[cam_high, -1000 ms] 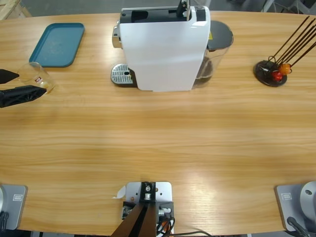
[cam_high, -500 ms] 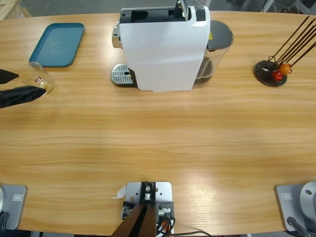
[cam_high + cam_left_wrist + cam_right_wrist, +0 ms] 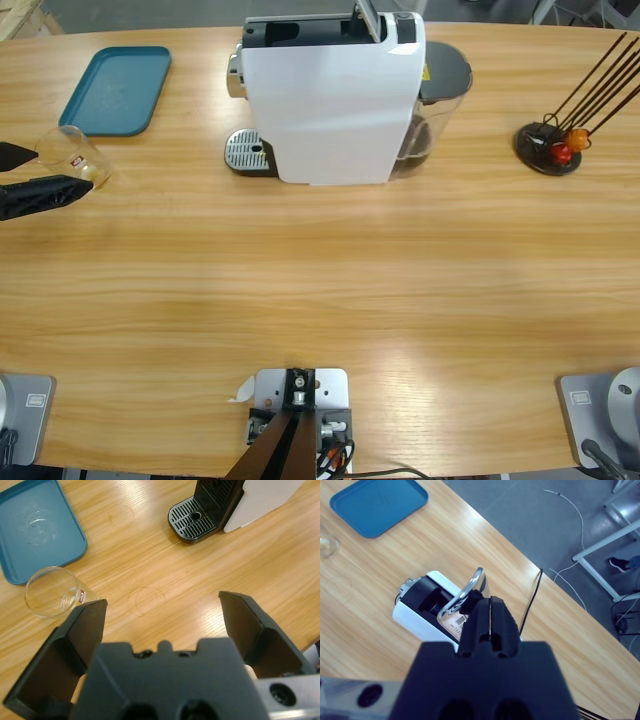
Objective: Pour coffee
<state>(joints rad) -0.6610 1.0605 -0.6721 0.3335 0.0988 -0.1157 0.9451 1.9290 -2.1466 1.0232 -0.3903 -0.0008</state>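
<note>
At the wooden table (image 3: 320, 280), a pause with the glass tumbler (image 3: 50, 592) not yet under the spout. Left gripper (image 3: 162, 600) at the table's left edge, jaws spread wide, nothing between them. Tumbler just ahead of one jaw tip and off to its side, close to it but seemingly not gripped, near the corner of the blue tray (image 3: 115, 90). Inside the tumbler nothing, only the table showing through the clear glass beside the small red mark. Well apart from the drip grate (image 3: 192, 517) of the white coffee machine (image 3: 335, 100).

Above the machine, right gripper (image 3: 490, 602) with jaws pressed together and holding nothing, tips against the silver lever (image 3: 467, 592). Out of sight in the high view.

Changed over the last second: at the machine's top, a dark shape against the lever a second ago, now gone, with bare silver metal leaning slightly leftward in its place. Tumbler and left gripper much as they were, with no visible shift.

Taken together, probably a lever still being pushed over, the brewing side attended to while the cup side waits. Still ahead, by this reading: closing on the tumbler and carrying it across to the grate. Nothing poured so far, judging by the empty tumbler.
</note>
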